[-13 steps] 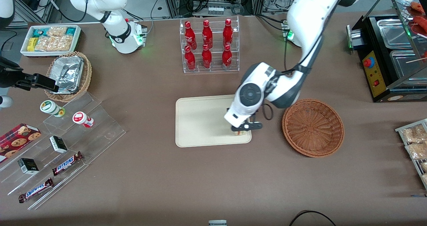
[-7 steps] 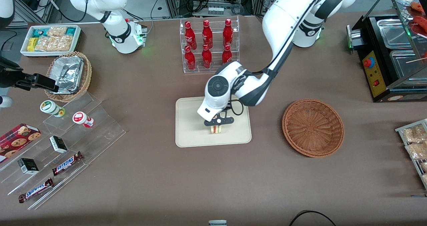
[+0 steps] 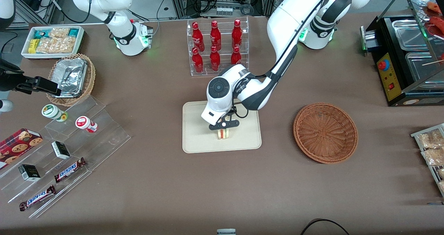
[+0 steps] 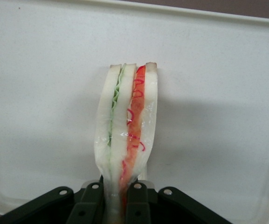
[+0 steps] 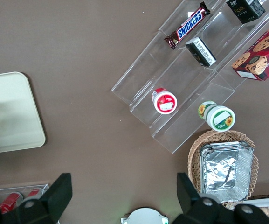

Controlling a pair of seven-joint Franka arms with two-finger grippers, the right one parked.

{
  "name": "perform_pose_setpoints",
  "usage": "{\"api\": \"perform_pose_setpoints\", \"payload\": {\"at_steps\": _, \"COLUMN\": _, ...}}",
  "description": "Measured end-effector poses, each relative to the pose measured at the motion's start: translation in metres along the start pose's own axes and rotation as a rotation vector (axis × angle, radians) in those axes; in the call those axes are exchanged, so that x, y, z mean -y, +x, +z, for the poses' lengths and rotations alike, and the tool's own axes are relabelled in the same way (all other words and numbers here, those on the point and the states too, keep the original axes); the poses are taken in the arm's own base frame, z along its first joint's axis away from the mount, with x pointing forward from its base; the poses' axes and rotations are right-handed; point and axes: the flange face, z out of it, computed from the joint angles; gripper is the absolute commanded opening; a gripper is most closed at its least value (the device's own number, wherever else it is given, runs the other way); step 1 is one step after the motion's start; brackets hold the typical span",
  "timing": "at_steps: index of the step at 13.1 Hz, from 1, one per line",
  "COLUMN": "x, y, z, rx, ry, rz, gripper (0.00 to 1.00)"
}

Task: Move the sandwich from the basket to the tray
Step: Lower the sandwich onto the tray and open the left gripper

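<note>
Cream-beige tray sits mid-tabletop in our front view, and our gripper now hangs over its middle, slightly toward the edge nearest the camera. Half a second ago we were almost here; a second ago we were only crossing the tray's basket-side edge. Held upright beneath the gripper, the sandwich is just above or touching the tray; we cannot tell which. Toward our working arm's end, well apart from the tray, lies the reddish-brown basket, with nothing in it.

From our left wrist, the fingers pinch the sandwich at its narrow end, its green and red filling facing us against the pale tray.

We judge carrying done; release remains.
</note>
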Motion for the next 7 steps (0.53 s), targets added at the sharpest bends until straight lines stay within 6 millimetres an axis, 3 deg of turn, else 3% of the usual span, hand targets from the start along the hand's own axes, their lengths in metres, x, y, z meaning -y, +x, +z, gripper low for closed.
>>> {"api": "perform_pose_setpoints", "payload": {"at_steps": 1, "x": 0.0, "y": 0.001, "z": 0.003, "rx": 0.001, "ry": 0.0, "rz": -0.008, "gripper": 0.0}}
{"api": "perform_pose_setpoints", "payload": {"at_steps": 2, "x": -0.001, "y": 0.002, "z": 0.006, "rx": 0.001, "ry": -0.001, "rz": -0.012, "gripper": 0.57}}
{"api": "perform_pose_setpoints", "payload": {"at_steps": 3, "x": -0.001, "y": 0.003, "z": 0.007, "rx": 0.002, "ry": -0.001, "rz": -0.014, "gripper": 1.0}}
{"api": "perform_pose_setpoints", "payload": {"at_steps": 7, "x": -0.004, "y": 0.007, "z": -0.003, "rx": -0.011, "ry": -0.018, "rz": -0.021, "gripper": 1.0}}
